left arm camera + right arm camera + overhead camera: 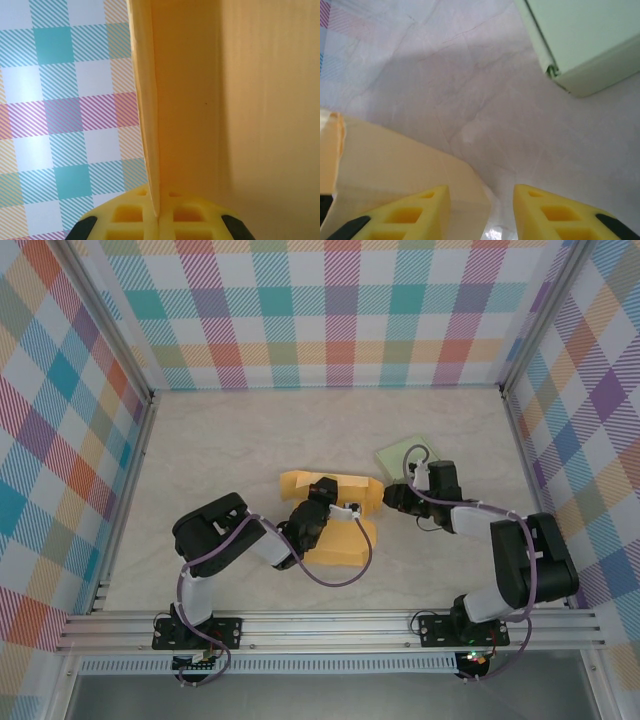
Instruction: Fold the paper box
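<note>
The yellow paper box (pixel 340 545) lies half-formed at the middle of the table. My left gripper (pixel 347 510) reaches over it from the left. In the left wrist view this gripper (pixel 160 216) is shut on the thin edge of an upright wall of the paper box (pixel 240 100). My right gripper (pixel 388 498) hangs low at the box's right end. In the right wrist view it (pixel 481 194) stands open, with a corner of the box flap (pixel 395 165) lying beside its left finger (pixel 420 210), not gripped.
A pale green folded box (pixel 405 453) lies flat just behind the right gripper, also in the right wrist view (pixel 580 40). Checked walls close off the marble table (pixel 220 440) on three sides. Bare tabletop lies left of and behind the yellow box.
</note>
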Controlling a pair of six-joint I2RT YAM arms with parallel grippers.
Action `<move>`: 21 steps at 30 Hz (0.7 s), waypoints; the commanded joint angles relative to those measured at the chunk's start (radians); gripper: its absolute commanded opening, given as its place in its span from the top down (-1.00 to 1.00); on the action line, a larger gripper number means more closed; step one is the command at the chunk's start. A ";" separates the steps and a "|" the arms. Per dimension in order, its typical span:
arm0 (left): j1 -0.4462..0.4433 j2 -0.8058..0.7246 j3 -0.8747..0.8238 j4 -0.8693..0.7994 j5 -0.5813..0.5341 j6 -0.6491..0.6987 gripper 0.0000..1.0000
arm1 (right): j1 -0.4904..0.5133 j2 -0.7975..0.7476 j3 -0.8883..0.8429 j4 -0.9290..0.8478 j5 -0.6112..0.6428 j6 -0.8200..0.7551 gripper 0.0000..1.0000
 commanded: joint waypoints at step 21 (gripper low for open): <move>-0.013 0.003 -0.018 -0.025 -0.001 0.001 1.00 | 0.161 -0.065 -0.061 0.094 0.025 -0.095 -0.12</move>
